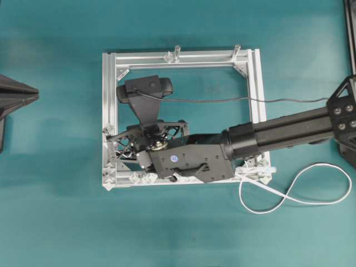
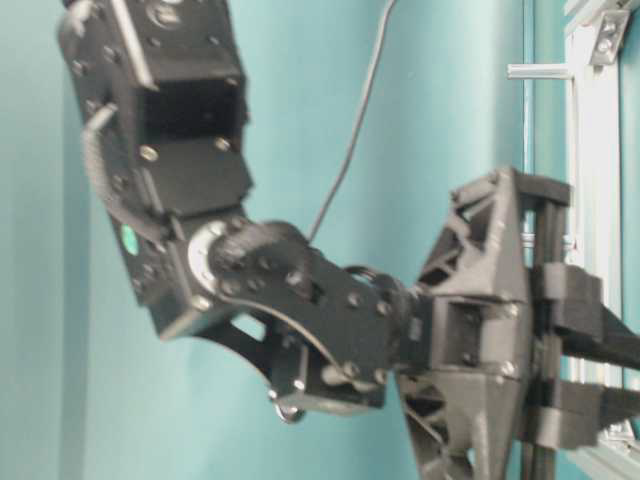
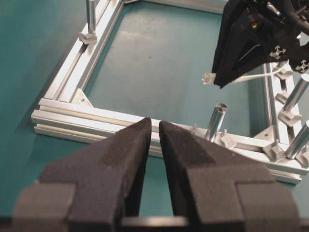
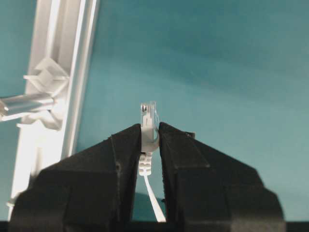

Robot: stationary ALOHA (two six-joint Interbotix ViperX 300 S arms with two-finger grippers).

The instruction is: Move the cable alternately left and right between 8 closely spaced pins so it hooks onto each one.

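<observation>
Right now the right tool [image 4: 150,133] is clamped on the small plug end of the cable [image 4: 148,126], the plug poking up just past the two black fingertips and the flat white cord running back down between them. From overhead, the right arm [image 1: 278,133] reaches in across the square aluminium frame [image 1: 109,119] on the teal worktop [image 1: 55,222], its tool near the frame's lower left corner. The rest of the cable lies in a loose loop on the worktop outside the lower right corner. The left tool [image 3: 153,126] hangs short of the frame with its fingers apart by a narrow gap and nothing between them. Two upright metal posts [image 3: 215,121] stand on the far rail.
</observation>
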